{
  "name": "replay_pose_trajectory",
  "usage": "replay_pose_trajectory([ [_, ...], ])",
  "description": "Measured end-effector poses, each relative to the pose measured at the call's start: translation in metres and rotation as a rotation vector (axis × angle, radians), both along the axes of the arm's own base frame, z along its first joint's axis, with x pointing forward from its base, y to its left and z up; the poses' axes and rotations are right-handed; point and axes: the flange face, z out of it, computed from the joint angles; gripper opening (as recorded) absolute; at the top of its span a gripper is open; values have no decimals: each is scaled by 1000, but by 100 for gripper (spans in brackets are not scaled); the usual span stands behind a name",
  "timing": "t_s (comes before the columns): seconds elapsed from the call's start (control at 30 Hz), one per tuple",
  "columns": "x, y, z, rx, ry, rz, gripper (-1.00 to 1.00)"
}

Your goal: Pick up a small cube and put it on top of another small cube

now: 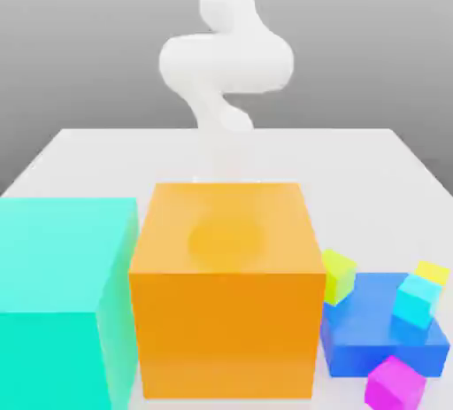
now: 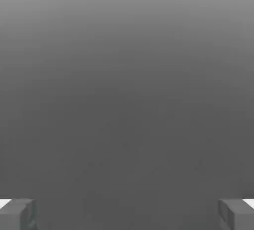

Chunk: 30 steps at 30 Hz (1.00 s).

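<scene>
Exterior view: small yellow cube (image 1: 432,273) at far right, beside blue block (image 1: 380,333) | gripper (image 2: 127,214) spread wide, empty | risk: snagging lime cube (image 1: 338,275) or cyan cube (image 1: 416,302) (crowded neighbours).

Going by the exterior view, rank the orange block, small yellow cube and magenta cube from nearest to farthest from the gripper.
1. orange block: centre, directly in front of the gripper.
2. small yellow cube: far on the exterior view's right.
3. magenta cube: front right, closest to the camera.
</scene>
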Motion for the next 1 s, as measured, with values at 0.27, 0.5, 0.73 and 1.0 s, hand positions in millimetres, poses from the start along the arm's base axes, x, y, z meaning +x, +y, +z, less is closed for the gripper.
replay_pose_trajectory([
  [0.27, 62, 112, -153, -440, 240, 525, 0],
  [0.5, 50, 200, -291, -703, 394, 1079, 0],
  [0.73, -33, 288, -418, -857, 436, 1770, 0],
  [1.0, -109, 323, -491, -814, 386, 2249, 0],
])
